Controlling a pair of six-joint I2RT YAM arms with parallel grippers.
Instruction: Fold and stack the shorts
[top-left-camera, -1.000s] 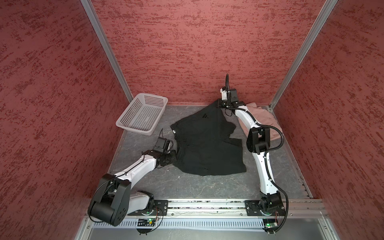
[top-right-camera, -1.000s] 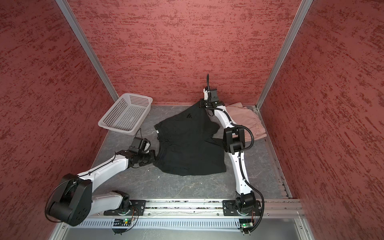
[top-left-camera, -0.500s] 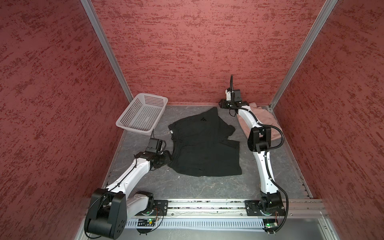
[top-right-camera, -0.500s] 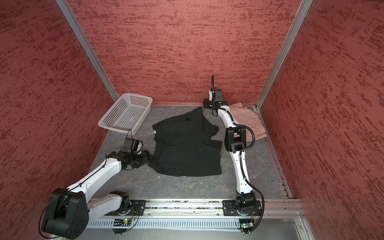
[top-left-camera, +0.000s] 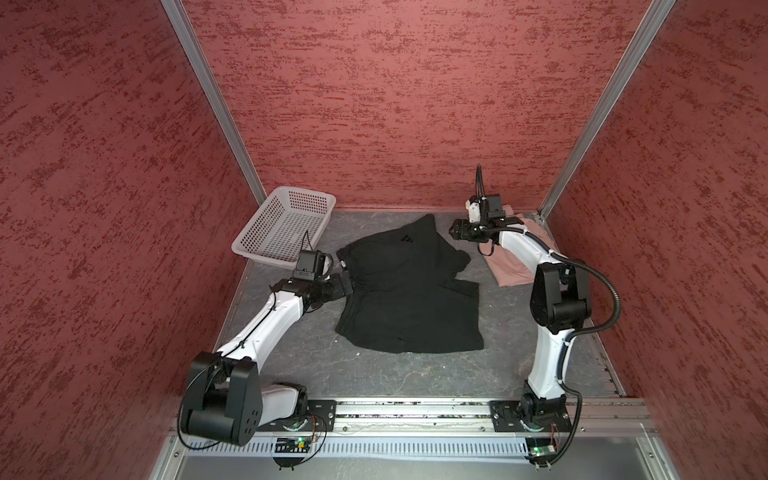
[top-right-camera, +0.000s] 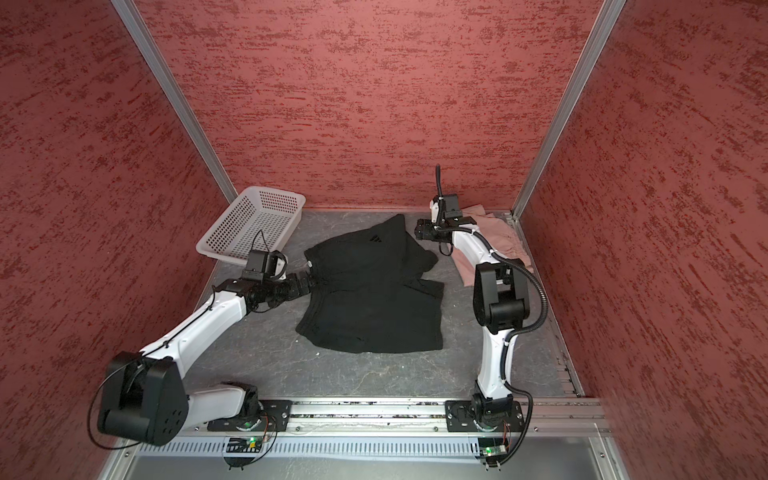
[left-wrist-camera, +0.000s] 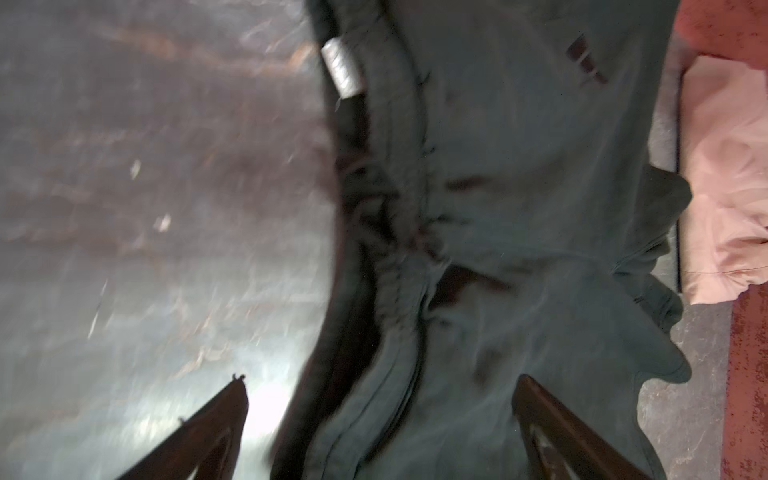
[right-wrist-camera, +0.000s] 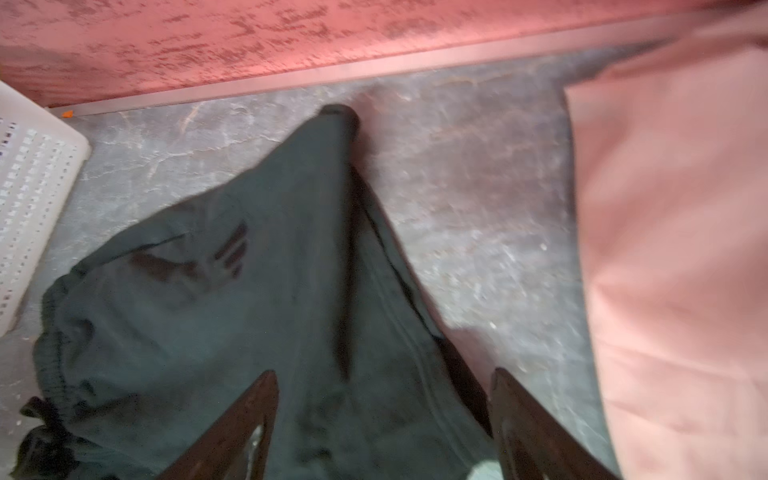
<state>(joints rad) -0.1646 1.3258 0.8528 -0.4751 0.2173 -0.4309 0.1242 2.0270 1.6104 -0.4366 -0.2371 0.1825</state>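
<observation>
Black shorts (top-left-camera: 409, 299) rumpled mid-table, pink shorts (top-left-camera: 513, 272) beside

cloth on a mottled grey tabletop (top-left-camera: 415, 382)
you see matt black shorts (top-left-camera: 411, 299), matt dusty pink shorts (top-left-camera: 513, 270), a perforated white plastic basket (top-left-camera: 307, 192), rough red walls (top-left-camera: 395, 104).

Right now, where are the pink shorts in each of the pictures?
In a top view: the pink shorts, far right corner.
In a top view: same far right corner.
Left wrist: past the black shorts' far edge.
Right wrist: beside the black shorts, a gap between.
Shared landmark: the black shorts, in all four.
</observation>
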